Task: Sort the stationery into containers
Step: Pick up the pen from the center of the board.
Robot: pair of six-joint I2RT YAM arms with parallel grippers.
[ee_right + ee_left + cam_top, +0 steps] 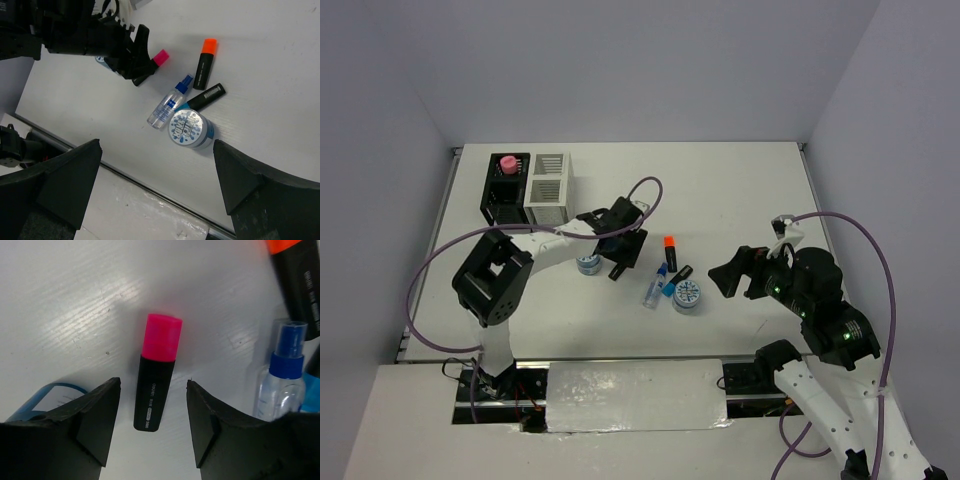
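Pink-capped highlighter lying flat on the white table, directly between the parted fingers of the left gripper — the jaws stand wide on either side of its black barrel, touching nothing as far as the wrist view shows. Just outside one finger sits a round light-blue tin; outside the other, the clear blue-capped tube, with the orange-capped highlighter beyond it. Right gripper likewise spread and holding nothing, hanging well apart from the cluster beneath its camera: the second tin, with the third highlighter touching it, cap end tucked against the tin. Well behind the left hand, off its wrist end, stand the joined containers; the black box already holds the pink-capped little bottle, while no item shows in the white box. Judged from this, the sort is barely begun — one piece stowed, six on the table — and the step in hand looks to be closing on the pink highlighter.
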